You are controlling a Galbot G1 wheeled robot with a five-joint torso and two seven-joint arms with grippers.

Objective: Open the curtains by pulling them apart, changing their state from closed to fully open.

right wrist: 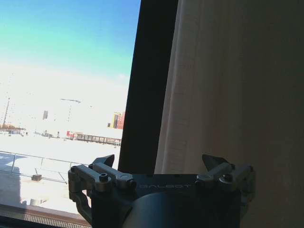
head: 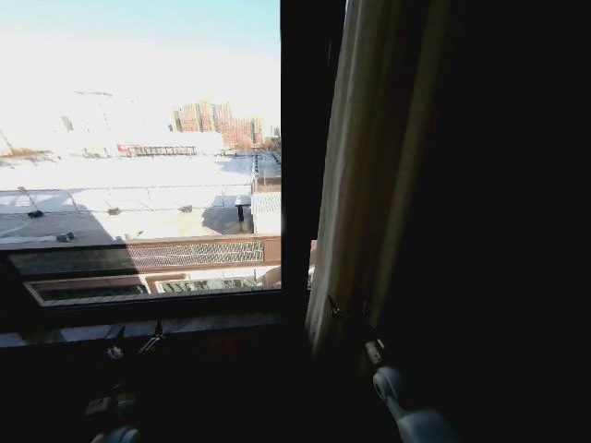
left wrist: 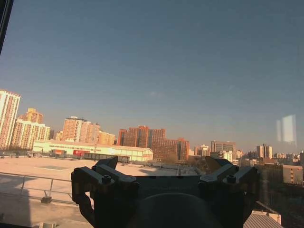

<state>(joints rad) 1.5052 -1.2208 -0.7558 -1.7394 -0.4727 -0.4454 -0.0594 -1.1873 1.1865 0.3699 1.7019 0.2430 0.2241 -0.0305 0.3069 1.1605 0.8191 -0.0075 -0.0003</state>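
**Window mostly uncovered, one curtain panel bunched at the right**

Seen from the head: sheer cream-white pleated curtains (head: 365, 175), gathered into a narrow vertical bundle just right of the dark vertical window frame post (head: 300, 148). Left of that post, bare glass with a bright view of snowy rooftops and distant orange-brown apartment blocks (head: 217, 118). Dark window sill (head: 138, 325) running along the bottom of the glass.

Right gripper (head: 346, 312) raised low in the scene, at the bottom hem area of the gathered fabric, touching or just beside it; impossible to tell which. In the right wrist view, right gripper (right wrist: 161, 164) with both fingers spread wide, nothing between them, aimed at the post and the curtain's edge (right wrist: 228, 95).

Left gripper (head: 129, 349) low near the sill, under the open glass. In the left wrist view, left gripper (left wrist: 161, 166) likewise spread wide and empty, facing clear sky and city skyline through uncovered glass.

Judged progress: nearly finished. Left part of the window cleared; right panel pulled aside past the post. Possibly left: pushing the bundle farther toward the right edge.
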